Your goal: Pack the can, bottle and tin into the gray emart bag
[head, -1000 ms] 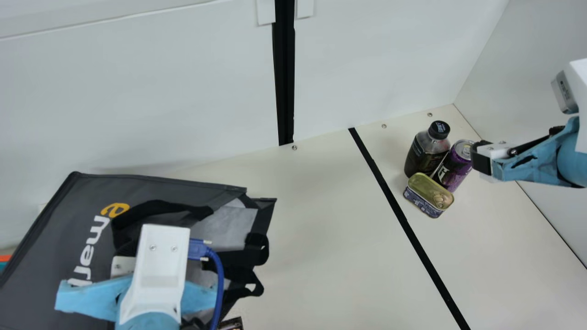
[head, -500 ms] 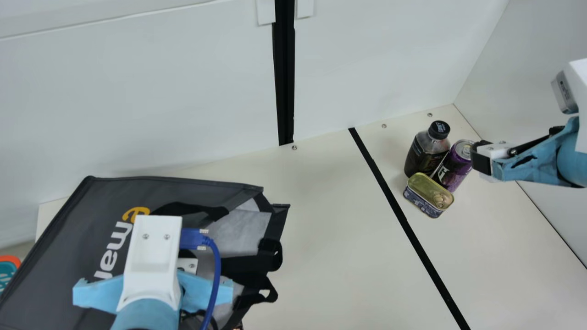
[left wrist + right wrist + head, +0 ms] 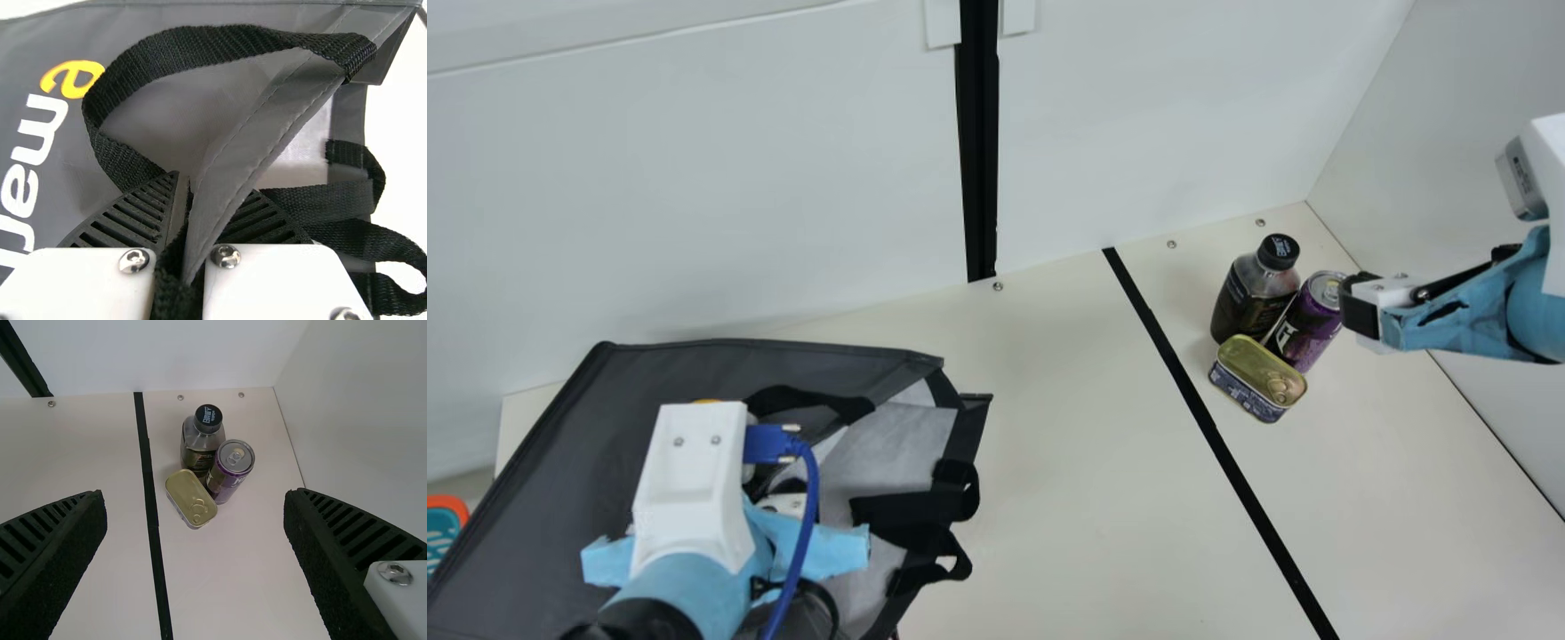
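The gray emart bag lies at the main view's left, its light-lined mouth facing right. Over it is my left gripper, fingertips hidden there. In the left wrist view that gripper is shut on the stitched rim and black strap of the bag. Far right, the dark bottle and purple can stand close together, the gold-lidded tin just in front. My right gripper is above and beside the can. Its fingers stand wide open in the right wrist view, with bottle, can and tin on the table beyond.
A black line crosses the cream table between bag and items. White walls rise behind and at the right. An orange and teal object shows at the far left edge.
The bag has slid right, mostly in the first half second. My left gripper has tilted and shifted somewhat left over it. The right arm, bottle, can and tin have kept still.
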`<state>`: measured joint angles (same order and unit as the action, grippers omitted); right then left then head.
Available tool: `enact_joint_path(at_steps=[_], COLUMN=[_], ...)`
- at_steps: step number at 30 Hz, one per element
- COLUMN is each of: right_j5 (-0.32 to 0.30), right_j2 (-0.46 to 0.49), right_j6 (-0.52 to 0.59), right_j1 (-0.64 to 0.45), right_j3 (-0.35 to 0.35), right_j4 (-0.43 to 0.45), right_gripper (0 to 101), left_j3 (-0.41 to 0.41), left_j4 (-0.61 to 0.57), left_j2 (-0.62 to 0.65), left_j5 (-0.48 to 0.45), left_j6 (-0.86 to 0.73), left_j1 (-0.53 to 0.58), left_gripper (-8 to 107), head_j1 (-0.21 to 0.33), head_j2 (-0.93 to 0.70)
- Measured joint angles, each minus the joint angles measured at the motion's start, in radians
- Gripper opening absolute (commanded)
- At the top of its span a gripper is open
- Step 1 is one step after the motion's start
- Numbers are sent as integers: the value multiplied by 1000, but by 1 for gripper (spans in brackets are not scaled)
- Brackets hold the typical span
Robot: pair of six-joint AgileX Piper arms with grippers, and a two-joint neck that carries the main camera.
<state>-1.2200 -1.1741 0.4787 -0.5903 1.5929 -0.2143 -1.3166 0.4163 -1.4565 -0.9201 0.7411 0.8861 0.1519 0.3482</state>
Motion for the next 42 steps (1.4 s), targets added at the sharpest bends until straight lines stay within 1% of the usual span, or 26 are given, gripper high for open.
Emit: enact_joint_path(at_steps=[8, 17, 32, 42], right_j5=[0, 0, 0, 0], right_j2=[0, 0, 0, 0], right_j6=[0, 0, 0, 0], right_j1=[0, 0, 0, 0], right_j3=[0, 0, 0, 0], right_j4=[0, 0, 1, 1], right_gripper=[91, 91, 91, 91], left_j3=[3, -2, -28, -40], left_j4=[-158, -292, -430, -496], left_j2=[6, 8, -10, -18], left_j5=[59, 93, 122, 130], left_j6=[-88, -178, -291, -352], left_j1=[-72, -140, -254, -301], left_gripper=[10, 10, 10, 10], head_j1=[0, 0, 0, 0], head_j2=[0, 0, 0, 0])
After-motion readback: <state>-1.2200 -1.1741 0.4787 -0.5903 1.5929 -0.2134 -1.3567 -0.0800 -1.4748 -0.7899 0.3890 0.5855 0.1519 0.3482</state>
